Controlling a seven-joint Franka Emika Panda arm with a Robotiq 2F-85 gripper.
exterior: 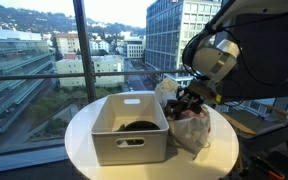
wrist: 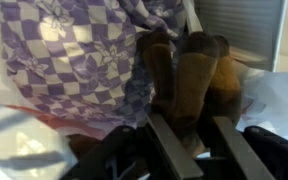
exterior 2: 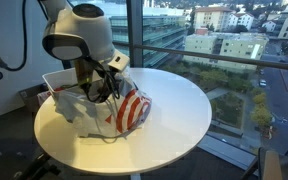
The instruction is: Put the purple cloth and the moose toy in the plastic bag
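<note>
The plastic bag (exterior: 191, 132) stands on the round white table, whitish with red print (exterior 2: 130, 112). My gripper (exterior: 189, 100) hangs right over its mouth (exterior 2: 102, 86). In the wrist view the purple cloth (wrist: 64, 60), checked lilac and white, lies inside the bag. Next to it is the tan-brown moose toy (wrist: 189, 70), low in the bag's opening. One part of the toy reaches between my fingers (wrist: 170, 140). My gripper (wrist: 199, 135) stands open, with a dark gap between the toy and one finger. White bag plastic (wrist: 276, 100) shows on either side.
A grey rectangular bin (exterior: 129, 135) with a handle slot stands beside the bag on the round table (exterior 2: 184, 115). Something dark and flat lies inside it (exterior: 136, 125). Tall windows run close behind the table. The robot arm (exterior 2: 76, 35) rises above the bag.
</note>
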